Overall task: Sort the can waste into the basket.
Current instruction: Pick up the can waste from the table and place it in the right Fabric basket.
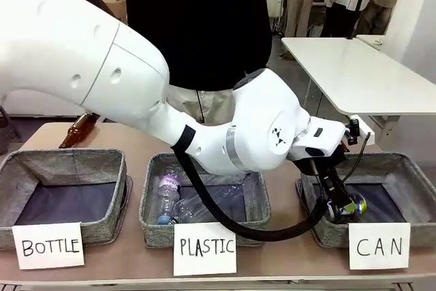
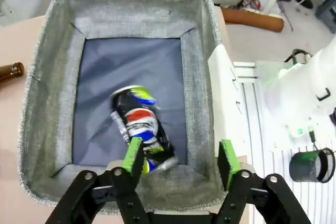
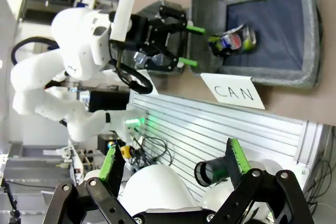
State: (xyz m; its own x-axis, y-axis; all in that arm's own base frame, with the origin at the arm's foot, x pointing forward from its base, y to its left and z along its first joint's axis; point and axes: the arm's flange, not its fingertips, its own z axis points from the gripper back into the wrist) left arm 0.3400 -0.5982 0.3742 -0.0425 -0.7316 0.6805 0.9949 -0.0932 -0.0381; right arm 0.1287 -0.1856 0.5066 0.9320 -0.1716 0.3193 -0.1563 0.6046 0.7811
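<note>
The left arm (image 1: 136, 93) stretches across the table from the robot's left, its wrist bent down over the near left corner of the basket (image 1: 409, 168) fronted by the sign reading "CAN" (image 1: 379, 245). In the left wrist view this basket (image 2: 58, 93) lies directly beneath and ahead of the tool, its dark bottom framed by grey fabric walls.

The left gripper (image 2: 179, 162) hangs above the basket's near wall with its fingers spread apart and nothing between the green pads (image 2: 133, 153). The dark blue can (image 2: 139, 127) lies tilted on the basket floor just beyond and below the fingertips, closer to one pad than the other; whether it touches that pad cannot be told. From the front the can (image 1: 353, 204) shows just under the gripper (image 1: 338, 204), inside the basket.

The right gripper (image 3: 173, 163) is well away from the basket, off the table edge, its fingers wide apart and empty; its camera sees the left gripper (image 3: 198, 45) and the can (image 3: 234, 39) far ahead.

A brown bottle (image 2: 10, 70) lies on the table beside the basket, to the side of the left tool.
</note>
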